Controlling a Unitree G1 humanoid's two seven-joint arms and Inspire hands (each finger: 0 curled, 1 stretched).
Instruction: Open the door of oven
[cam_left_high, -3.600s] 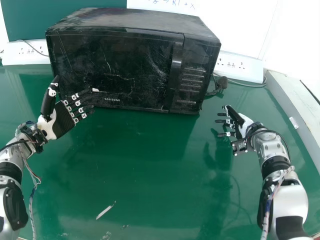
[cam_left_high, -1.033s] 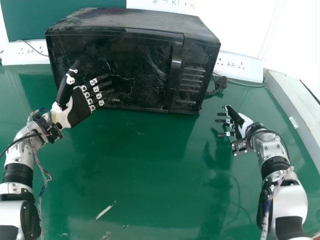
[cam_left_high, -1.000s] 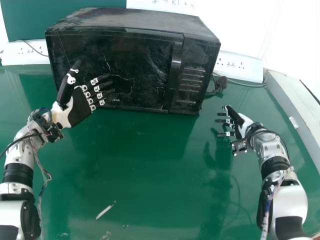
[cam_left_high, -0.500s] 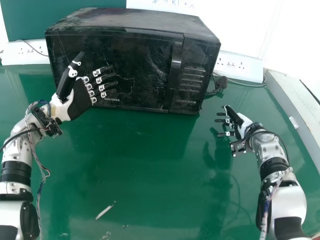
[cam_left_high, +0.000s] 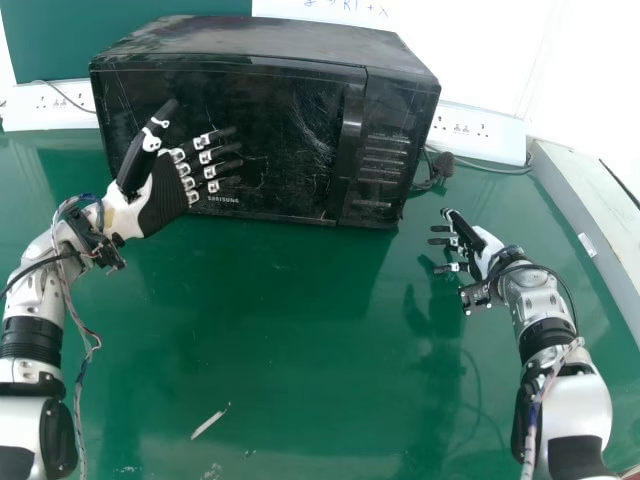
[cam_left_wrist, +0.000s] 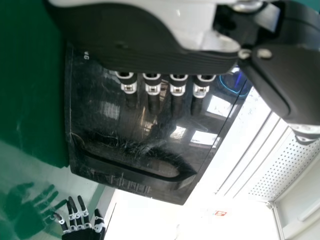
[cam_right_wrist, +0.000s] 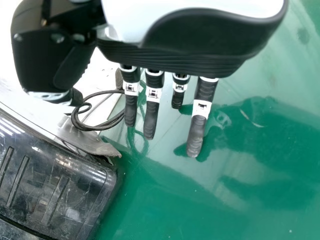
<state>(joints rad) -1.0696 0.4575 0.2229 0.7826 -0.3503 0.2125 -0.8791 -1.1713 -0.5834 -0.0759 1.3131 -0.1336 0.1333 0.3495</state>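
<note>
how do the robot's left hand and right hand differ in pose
The left hand is in front of the oven door; the right hand is over the table, off to the right. The left hand's fingers point rightward, the right hand's leftward. Both hands are open.

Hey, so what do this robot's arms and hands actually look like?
The left hand and right hand match: black ribbed palms, white shells, dark fingers with silvery-white joints. The left arm and right arm mix silver-grey and white casings with black bands, and loose cables, some red, blue and white, run along them.
</note>
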